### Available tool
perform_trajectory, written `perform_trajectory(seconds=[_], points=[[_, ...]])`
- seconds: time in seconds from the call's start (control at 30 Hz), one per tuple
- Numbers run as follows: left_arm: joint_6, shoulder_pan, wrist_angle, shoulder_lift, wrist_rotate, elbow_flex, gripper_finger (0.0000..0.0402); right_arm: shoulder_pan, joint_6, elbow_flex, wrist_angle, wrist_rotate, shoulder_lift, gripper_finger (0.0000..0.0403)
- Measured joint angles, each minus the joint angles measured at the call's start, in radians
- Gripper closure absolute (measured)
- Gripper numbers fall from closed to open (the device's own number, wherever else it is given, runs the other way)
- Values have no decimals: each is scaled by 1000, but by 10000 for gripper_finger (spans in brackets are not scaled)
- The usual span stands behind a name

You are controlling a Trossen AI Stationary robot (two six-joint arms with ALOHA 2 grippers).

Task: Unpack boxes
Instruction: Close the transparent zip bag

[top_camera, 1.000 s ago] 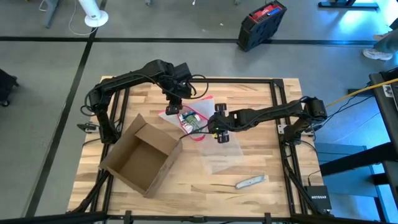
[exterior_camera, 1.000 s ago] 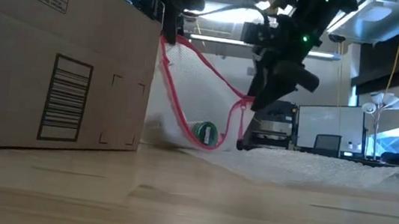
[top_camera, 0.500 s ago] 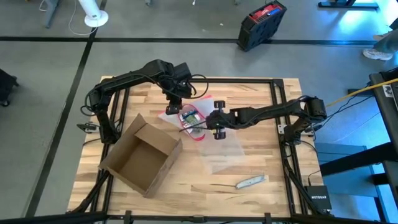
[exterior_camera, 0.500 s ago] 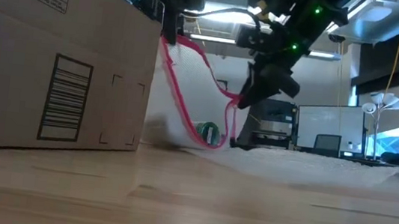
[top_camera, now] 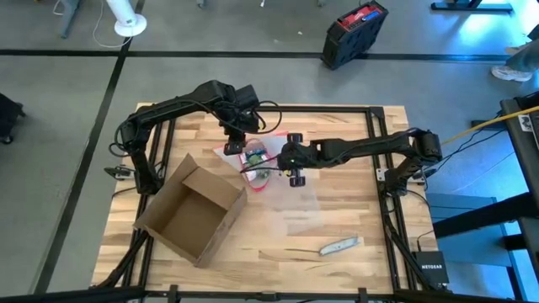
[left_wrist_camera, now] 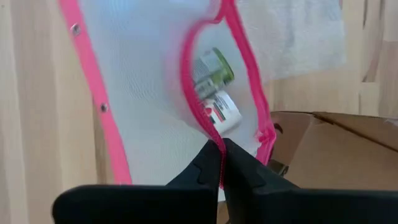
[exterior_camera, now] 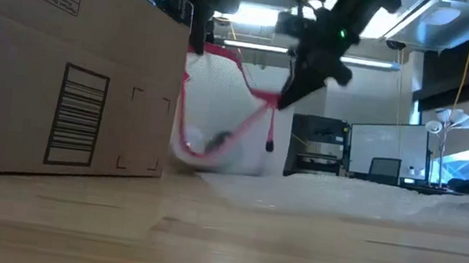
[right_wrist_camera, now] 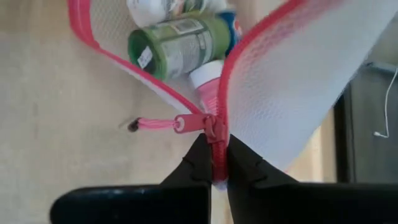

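Since a second ago my right hand [top_camera: 288, 164] has been sliding in toward the left one and pinching shut, holding the pouch [exterior_camera: 219, 112] edge above the worktop [top_camera: 337, 210]. I'm seeing the cardboard box [top_camera: 192, 209] lying open and empty near the front left; I'm judging it light and stiff, best taken by a flap. Both hands are pinching the pouch's pink edge, the left hand [top_camera: 234, 145] beside the box, the right at the zipper [right_wrist_camera: 214, 134]. Small bottles [right_wrist_camera: 177, 40] are sagging inside.
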Motion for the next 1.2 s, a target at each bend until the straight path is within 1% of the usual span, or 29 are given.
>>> perform_trajectory(seconds=[0.1, 0.17, 0.33, 0.4, 0.5, 0.63, 0.8, 0.9, 1.03, 1.13, 1.2], points=[[0, 2, -12, 0, -13, 0, 396, -9, -4, 65, -73, -2, -24, 394], [0, 3, -16, -1, -42, 0, 383, -19, -3, 113, -119, -26, -42, 395], [4, 2, -16, -1, -107, 0, 331, -60, 34, 259, -338, -93, -53, 396], [4, 2, -14, -1, -121, 0, 310, -80, 59, 327, -440, -136, -53, 396], [-3, 3, 13, -15, -125, 0, 289, -112, 106, 414, -544, -193, -55, 396], [-12, -6, 101, -53, -136, 24, 280, -153, 181, 518, -642, -252, -55, 396], [-7, -34, 250, -112, -151, 96, 279, -211, 286, 619, -666, -383, -55, 396], [-8, -60, 311, -129, -134, 141, 279, -235, 326, 671, -665, -441, -55, 396], [-11, -116, 354, -130, -92, 195, 279, -257, 376, 735, -663, -542, -43, 396], [-8, -160, 387, -130, -100, 214, 279, -258, 397, 779, -663, -590, -33, 396], [-11, -183, 402, -130, -129, 221, 279, -258, 402, 801, -667, -620, -31, 396]])
